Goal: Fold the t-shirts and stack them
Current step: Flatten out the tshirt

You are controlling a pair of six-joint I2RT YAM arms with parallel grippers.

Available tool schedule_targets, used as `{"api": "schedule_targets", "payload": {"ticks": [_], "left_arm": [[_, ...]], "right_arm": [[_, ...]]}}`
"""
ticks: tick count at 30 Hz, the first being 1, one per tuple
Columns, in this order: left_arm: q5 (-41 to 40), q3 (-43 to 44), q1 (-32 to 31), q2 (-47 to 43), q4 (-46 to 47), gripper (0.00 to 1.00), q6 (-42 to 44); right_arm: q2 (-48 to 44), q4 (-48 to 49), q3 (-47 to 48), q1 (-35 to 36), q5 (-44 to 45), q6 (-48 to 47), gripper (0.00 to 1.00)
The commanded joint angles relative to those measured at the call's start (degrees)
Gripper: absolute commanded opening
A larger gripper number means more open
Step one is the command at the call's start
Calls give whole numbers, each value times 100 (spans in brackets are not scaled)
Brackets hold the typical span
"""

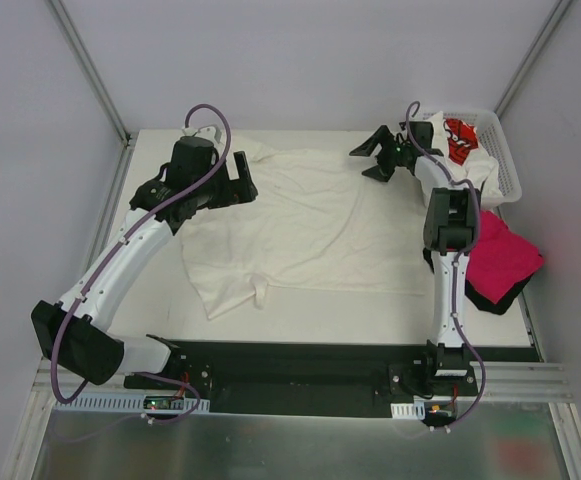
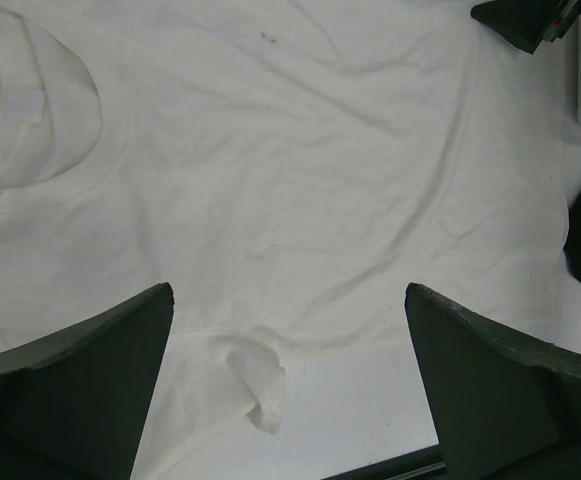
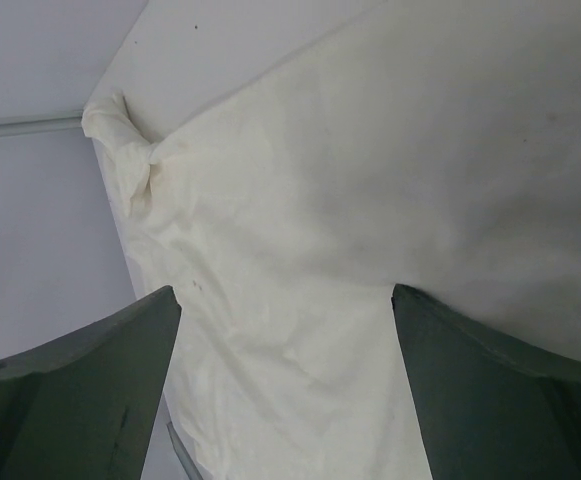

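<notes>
Nearest the lens, our left gripper (image 2: 290, 300) gapes wide and empty over the cream t-shirt (image 2: 300, 180), spread at the centre of the table (image 1: 370, 320), one sleeve end bunched at 7 o'clock. Our right gripper (image 3: 285, 300), equally wide and empty, hovers at 1 o'clock. We judge spreading underway; next, smooth that sleeve, then pinch edges to fold

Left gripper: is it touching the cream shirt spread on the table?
Apart. In the left wrist view the open left gripper hangs well above the cream shirt: the shirt shows from collar to hem beyond its fingertips, and no cloth bunches at them.
</notes>
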Motion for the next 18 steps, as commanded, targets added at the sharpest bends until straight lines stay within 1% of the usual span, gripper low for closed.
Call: {"api": "schedule_targets", "payload": {"ticks": [1, 4, 9, 11, 14, 17, 18], "left_arm": [[-10, 26, 11, -102, 132, 99, 42], [25, 9, 2, -154, 132, 99, 42], [-19, -88, 2, -304, 132, 99, -2], [60, -132, 2, -391, 132, 99, -72], [192, -158, 2, -479, 132, 99, -90], [166, -237, 2, -576, 132, 99, -90], [113, -263, 11, -603, 132, 99, -90]], "right_arm": [[486, -461, 865, -119, 356, 11, 92], [558, -471, 1034, -277, 295, 135, 92], [487, -365, 990, -374, 347, 73, 93], [592, -408, 1348, -426, 348, 82, 94], [742, -505, 1588, -488, 217, 161, 95], [506, -410, 1221, -488, 50, 83, 98], [139, -200, 627, -479, -56, 30, 100]]}}
